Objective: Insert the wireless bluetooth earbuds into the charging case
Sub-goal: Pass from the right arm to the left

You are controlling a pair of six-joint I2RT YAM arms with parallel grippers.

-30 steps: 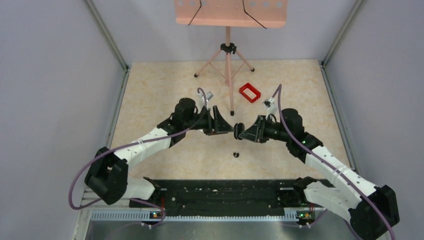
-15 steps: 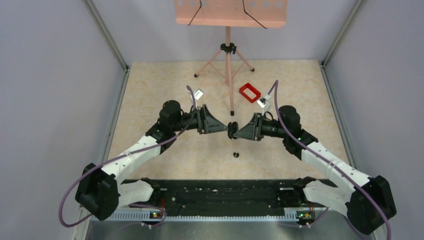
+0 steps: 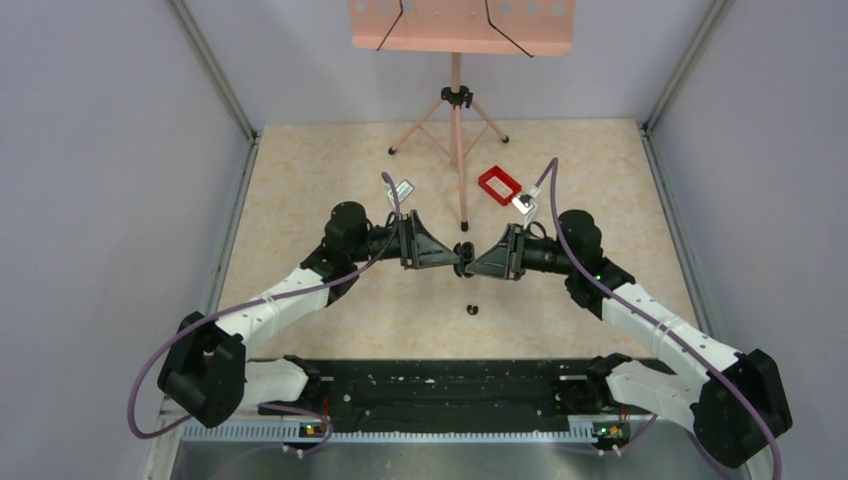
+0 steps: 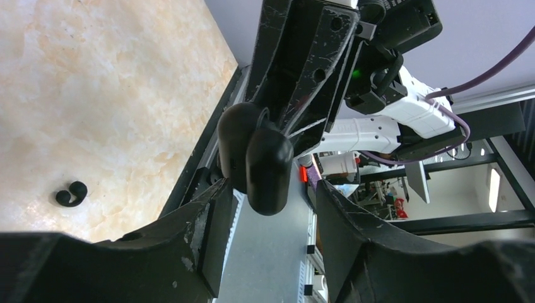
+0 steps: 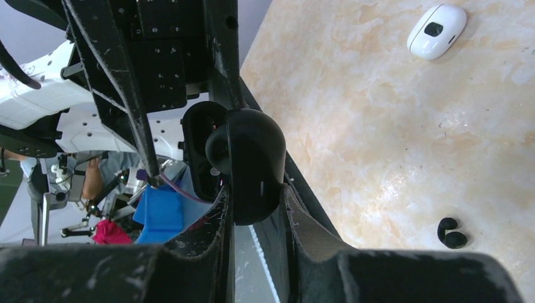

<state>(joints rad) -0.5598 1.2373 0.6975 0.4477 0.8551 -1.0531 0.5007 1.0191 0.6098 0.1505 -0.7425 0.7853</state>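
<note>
Sitting clamped in right pincer (image 5: 253,211): charging case (image 5: 252,158)

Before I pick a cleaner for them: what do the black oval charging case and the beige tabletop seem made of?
Black oval charging case: likely moulded plastic, smooth satin, soft highlights on its curves. Beige tabletop: marble-patterned, perhaps laminate or stone; faint sheen, veining.

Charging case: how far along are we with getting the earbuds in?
Half done: the charging case is up off the table, looking hinged open, clamped by the fingers of the right gripper. In hand: the left gripper straddles it, fingers apart. Left: one earbud lies loose on the table; the other sits in the open case.
</note>
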